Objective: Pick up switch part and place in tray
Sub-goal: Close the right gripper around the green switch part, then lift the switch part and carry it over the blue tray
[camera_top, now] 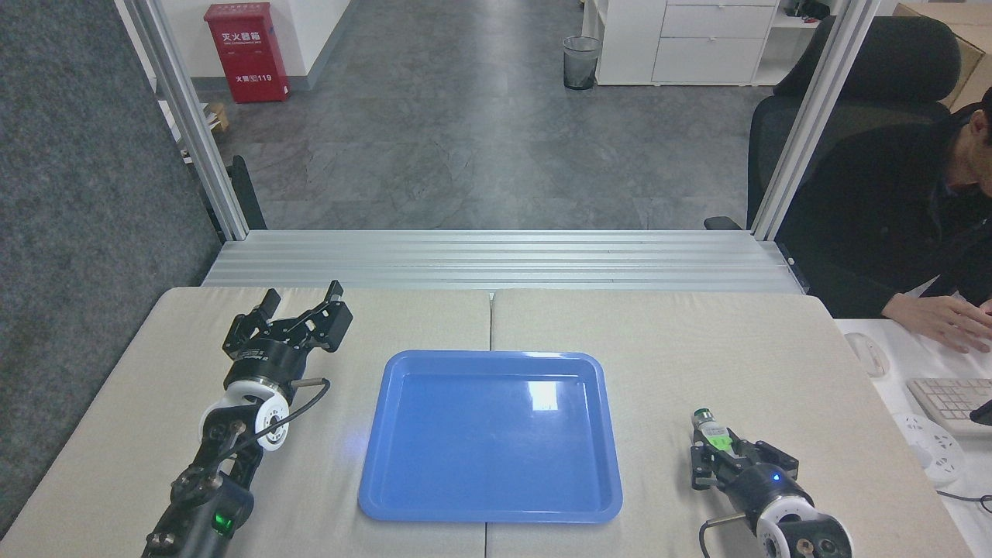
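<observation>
Left pincer [301, 304] hung open above the beige desk [659, 341], gripping nothing. Blue tray [490, 438] lay bare to its right, well apart from both pincers. Right pincer [725, 456] was clamped on the switch part [711, 430], dark end poking out ahead. Grey floor beyond; a seated person [899, 201] far right.

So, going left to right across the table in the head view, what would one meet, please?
Left gripper → tray → switch part, with the right gripper around it → keyboard.
</observation>
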### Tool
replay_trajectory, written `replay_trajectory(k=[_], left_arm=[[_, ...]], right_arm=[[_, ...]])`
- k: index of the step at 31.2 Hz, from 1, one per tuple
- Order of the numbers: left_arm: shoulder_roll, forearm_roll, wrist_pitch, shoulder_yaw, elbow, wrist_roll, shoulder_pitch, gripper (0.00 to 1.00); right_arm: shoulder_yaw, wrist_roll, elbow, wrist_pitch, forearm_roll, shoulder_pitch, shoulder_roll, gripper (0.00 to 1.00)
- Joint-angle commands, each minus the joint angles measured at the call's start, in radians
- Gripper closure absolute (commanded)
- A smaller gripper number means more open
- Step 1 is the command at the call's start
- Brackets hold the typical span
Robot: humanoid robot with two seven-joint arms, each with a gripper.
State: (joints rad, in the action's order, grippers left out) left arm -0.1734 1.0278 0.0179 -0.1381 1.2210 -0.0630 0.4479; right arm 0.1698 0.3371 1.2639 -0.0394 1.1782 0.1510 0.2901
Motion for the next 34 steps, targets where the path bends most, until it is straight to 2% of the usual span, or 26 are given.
replay_trajectory(k=[1, 4, 9, 13, 16, 19, 21, 25, 30, 34], left_arm=[[0.0, 0.0, 0.001, 0.0, 0.0, 0.0, 0.0, 0.0], [0.0, 0.0, 0.001, 0.0, 0.0, 0.0, 0.0, 0.0], [0.0, 0.0, 0.001, 0.0, 0.0, 0.0, 0.0, 0.0], [0.0, 0.0, 0.001, 0.0, 0.0, 0.0, 0.0, 0.0], [0.0, 0.0, 0.001, 0.0, 0.0, 0.0, 0.0, 0.0], [0.0, 0.0, 0.001, 0.0, 0.0, 0.0, 0.0, 0.0], [0.0, 0.0, 0.001, 0.0, 0.0, 0.0, 0.0, 0.0], [0.0, 0.0, 0.001, 0.0, 0.0, 0.0, 0.0, 0.0], [0.0, 0.0, 0.001, 0.0, 0.0, 0.0, 0.0, 0.0], [0.0, 0.0, 0.001, 0.0, 0.0, 0.0, 0.0, 0.0]], right_arm=[[0.002, 0.008, 0.019, 0.009, 0.001, 0.004, 0.008, 0.88], [-0.039, 0.008, 0.055, 0.021, -0.011, 0.042, -0.003, 0.89], [-0.058, 0.014, 0.091, 0.018, -0.015, 0.189, -0.014, 0.89], [0.025, 0.06, 0.091, 0.019, -0.014, 0.311, -0.12, 0.89], [0.109, 0.077, 0.089, 0.021, -0.009, 0.346, -0.176, 0.89], [0.215, 0.079, 0.088, 0.024, -0.002, 0.36, -0.238, 0.89], [0.276, 0.08, 0.086, 0.027, 0.0, 0.36, -0.259, 0.89], [0.387, 0.08, 0.084, 0.056, 0.003, 0.335, -0.264, 0.89], [0.459, 0.082, 0.088, 0.059, 0.006, 0.237, -0.255, 0.89], [0.499, 0.082, 0.091, 0.056, 0.02, 0.196, -0.233, 0.89]])
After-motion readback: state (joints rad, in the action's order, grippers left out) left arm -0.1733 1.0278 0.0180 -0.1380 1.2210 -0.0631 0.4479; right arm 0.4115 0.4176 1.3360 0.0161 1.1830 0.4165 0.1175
